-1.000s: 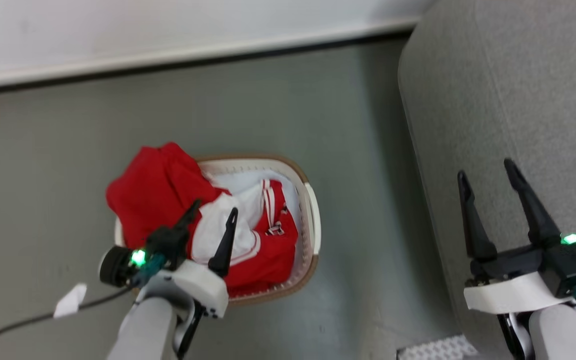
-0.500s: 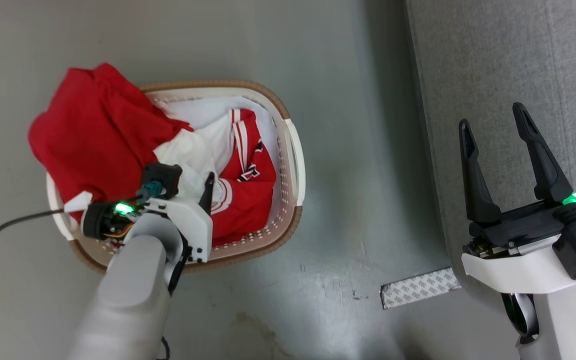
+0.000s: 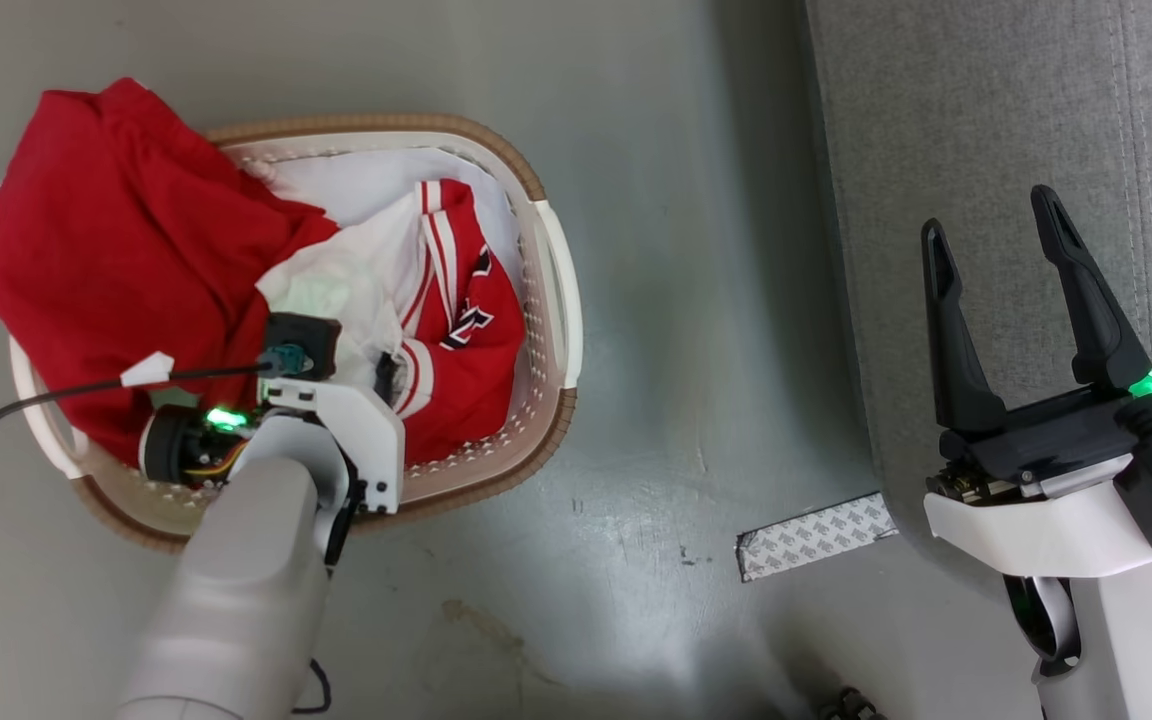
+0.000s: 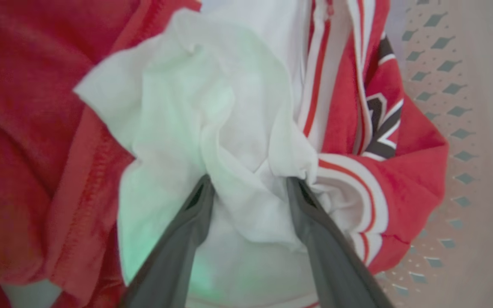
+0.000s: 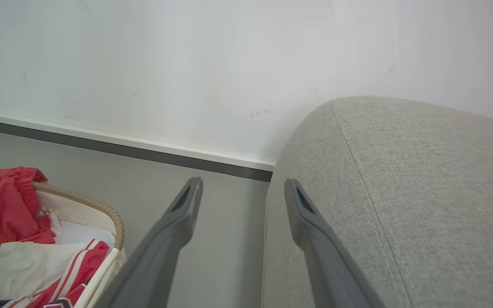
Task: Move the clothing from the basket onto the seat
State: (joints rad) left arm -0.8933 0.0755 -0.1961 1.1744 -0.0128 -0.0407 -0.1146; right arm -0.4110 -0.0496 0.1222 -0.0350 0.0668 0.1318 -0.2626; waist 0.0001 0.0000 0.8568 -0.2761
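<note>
**A:** The jaws first: how do they stand?

**B:** The jaws of the left gripper (image 4: pixel 249 179) are apart and pushed down into the basket. A bunched fold of white cloth sits loosely in the gap between them. The jaws of the right gripper (image 3: pixel 988 215) are spread wide. In the head view they hang over the left edge of the grey woven sofa (image 3: pixel 986 100).

**A:** Where is the clothing?

**B:** Both garments are in the oval cream laundry basket (image 3: pixel 551 270). It sits on the grey floor (image 3: pixel 686 300) to the left of the sofa, apart from it. The plain red garment (image 3: pixel 106 250) is heaped on the basket's left side and spills over the brown rim. The red and white garment (image 3: pixel 456 370) has striped trim and dark lettering. It lies crumpled on the right side, touching the plain one. The left jaws reach into its white part, just beside a striped cuff.

**A:** What else is nearby?

**B:** A strip of patterned white tape (image 3: pixel 816 535) lies on the floor at the foot of the sofa. A dark cable (image 3: pixel 36 400) with a small white tag runs from the left wrist towards the left edge of the head view. In the right wrist view, a white wall (image 5: pixel 186 64) with a dark baseboard (image 5: pixel 122 150) stands behind the basket and the sofa.
</note>
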